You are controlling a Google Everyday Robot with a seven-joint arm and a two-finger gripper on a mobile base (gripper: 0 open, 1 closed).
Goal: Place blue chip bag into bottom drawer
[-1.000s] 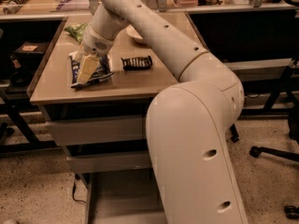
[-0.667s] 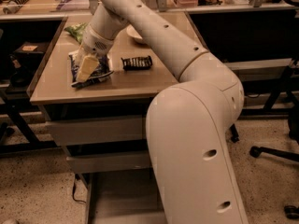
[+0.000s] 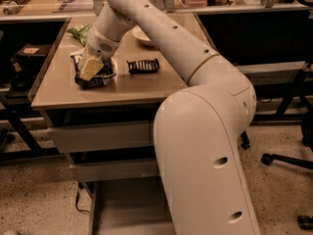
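The blue chip bag (image 3: 98, 76) lies on the wooden table top (image 3: 122, 89) near its left side, crinkled, with its white band showing. My gripper (image 3: 90, 68) is down on top of the bag, covering its middle. The arm reaches in from the lower right and hides much of the cabinet. The bottom drawer (image 3: 122, 204) is pulled out below the table. It is a shallow grey tray with a bare floor, and its right part is hidden behind my arm.
A green chip bag (image 3: 80, 32) lies at the back left of the table. A small black ribbed bar (image 3: 143, 65) lies just right of the blue bag. A white bowl (image 3: 142, 35) sits behind it. Two closed grey drawers (image 3: 98, 136) sit above the open one.
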